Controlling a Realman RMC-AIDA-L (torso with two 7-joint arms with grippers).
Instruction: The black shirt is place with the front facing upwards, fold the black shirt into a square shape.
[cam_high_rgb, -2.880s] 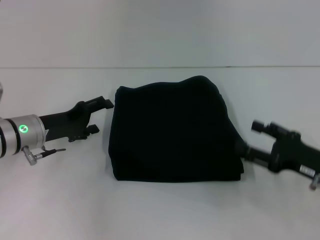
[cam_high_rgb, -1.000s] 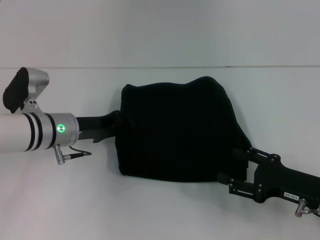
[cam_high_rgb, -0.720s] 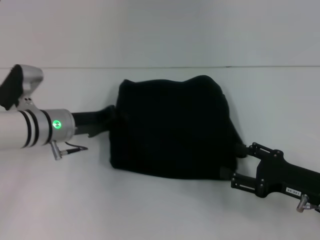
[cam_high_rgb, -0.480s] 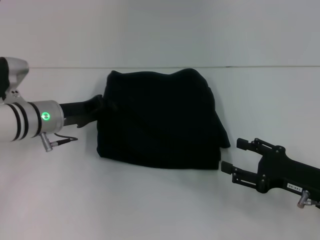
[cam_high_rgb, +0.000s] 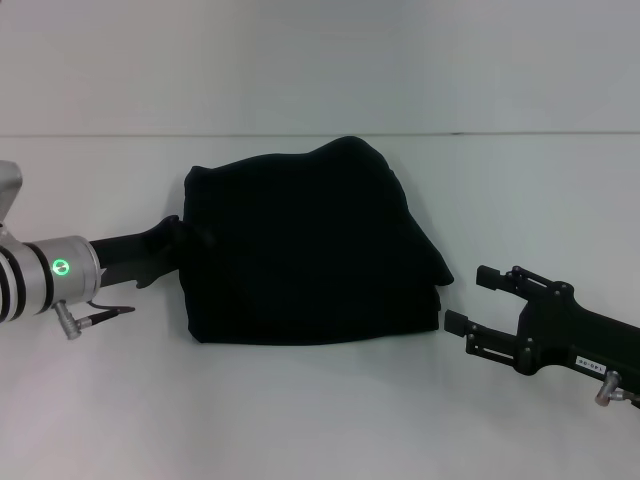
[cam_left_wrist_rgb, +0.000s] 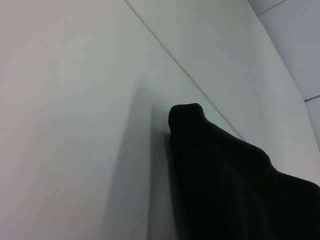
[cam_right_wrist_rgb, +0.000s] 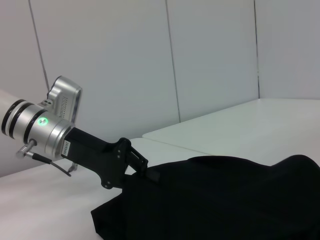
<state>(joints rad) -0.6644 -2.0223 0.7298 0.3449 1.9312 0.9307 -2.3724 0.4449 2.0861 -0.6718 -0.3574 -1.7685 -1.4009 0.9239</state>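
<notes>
The black shirt (cam_high_rgb: 305, 250), already folded into a rough square, is laid mid-surface between the arms, its left edge pinched in the shut jaws of the left gripper (cam_high_rgb: 178, 232), while the right gripper (cam_high_rgb: 470, 298) is held just beside its right corner, jaws spread and empty.

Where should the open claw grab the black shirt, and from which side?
Probably the shirt's near right corner, coming from the right. The layers stack into a low edge there, facing the right gripper, which is open and just clear of it. The left gripper is at the opposite edge.
</notes>
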